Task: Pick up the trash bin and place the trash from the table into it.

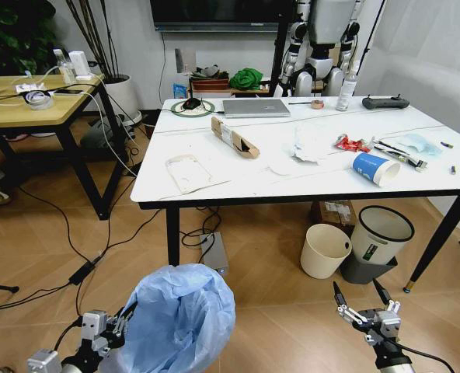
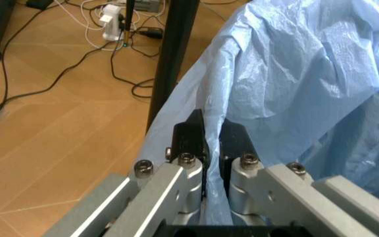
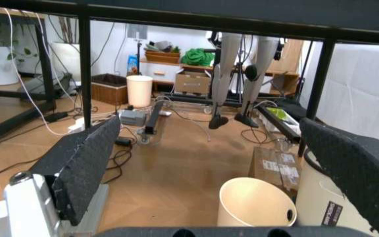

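From the head cam I couldn't see the bin body: the small round trash bin lined with crinkled light-blue plastic bag [image 1: 182, 317] sat low at my left, near the floor in front of the worktop, with the liner covering it and its lower part cut off by the frame edge. My left gripper [image 2: 210, 148] was clamped tight on a fold of that liner at the rim, black fingertips [image 2: 191, 138] nearly meeting with plastic between them. Whether they also caught the hard rim under the plastic, I couldn't tell.

My right gripper [image 1: 362, 294] hung low at my right, below worktop height, fingers spread wide with nothing between them. The right wrist cam looked under the table, its two textured pads [image 3: 84, 163] well apart.

The large rectangular white-topped worktop with thin black legs [image 1: 245, 180] carried the litter. I counted:
- one brown cardboard box [image 1: 234, 137], lying on its side
- one heap of crumpled white tissue [image 1: 308, 146]
- one blue paper cup [image 1: 374, 168], tipped over near the front edge
- one red wrapper [image 1: 350, 143]
- one light-blue mask [image 1: 418, 143]
- one flat whitish packet [image 1: 188, 172] near the left front corner

Small bits near the right edge were too tiny to identify.

Under the worktop stood one cream bucket [image 1: 324, 250] and one white bin with a black rim [image 1: 381, 233], touching or nearly so.
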Motion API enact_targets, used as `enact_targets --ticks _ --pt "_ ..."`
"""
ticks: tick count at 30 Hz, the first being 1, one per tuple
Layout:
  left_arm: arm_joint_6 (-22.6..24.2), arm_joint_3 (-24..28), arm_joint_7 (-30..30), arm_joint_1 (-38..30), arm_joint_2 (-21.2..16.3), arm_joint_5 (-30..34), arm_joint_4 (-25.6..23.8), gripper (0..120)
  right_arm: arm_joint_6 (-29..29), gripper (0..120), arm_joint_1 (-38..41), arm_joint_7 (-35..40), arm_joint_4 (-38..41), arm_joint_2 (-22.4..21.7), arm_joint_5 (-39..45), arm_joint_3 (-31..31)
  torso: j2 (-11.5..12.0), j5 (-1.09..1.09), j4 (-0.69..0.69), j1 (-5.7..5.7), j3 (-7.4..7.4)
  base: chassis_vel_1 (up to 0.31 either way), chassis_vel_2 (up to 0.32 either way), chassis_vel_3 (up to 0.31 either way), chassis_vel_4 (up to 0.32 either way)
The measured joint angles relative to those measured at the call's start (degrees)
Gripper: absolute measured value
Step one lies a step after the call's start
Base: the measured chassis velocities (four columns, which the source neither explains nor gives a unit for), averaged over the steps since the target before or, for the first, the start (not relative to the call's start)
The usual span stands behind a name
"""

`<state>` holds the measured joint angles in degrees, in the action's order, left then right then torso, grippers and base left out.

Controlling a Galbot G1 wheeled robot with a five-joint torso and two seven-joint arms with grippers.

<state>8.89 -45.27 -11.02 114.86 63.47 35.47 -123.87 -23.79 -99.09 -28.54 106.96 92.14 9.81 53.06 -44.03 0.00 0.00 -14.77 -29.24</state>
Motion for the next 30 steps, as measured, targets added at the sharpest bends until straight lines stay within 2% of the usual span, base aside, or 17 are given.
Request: enact_targets --ticks 30 --pt "0.3 0.4 0.0 0.1 0.2 -0.3 -0.4 0 0.0 100 -0.4 0.0 0.6 0.0 -0.2 -0.1 -7.9 0.00 0.00 -3.36 -4.54 0.000 0.000 0.000 0.000"
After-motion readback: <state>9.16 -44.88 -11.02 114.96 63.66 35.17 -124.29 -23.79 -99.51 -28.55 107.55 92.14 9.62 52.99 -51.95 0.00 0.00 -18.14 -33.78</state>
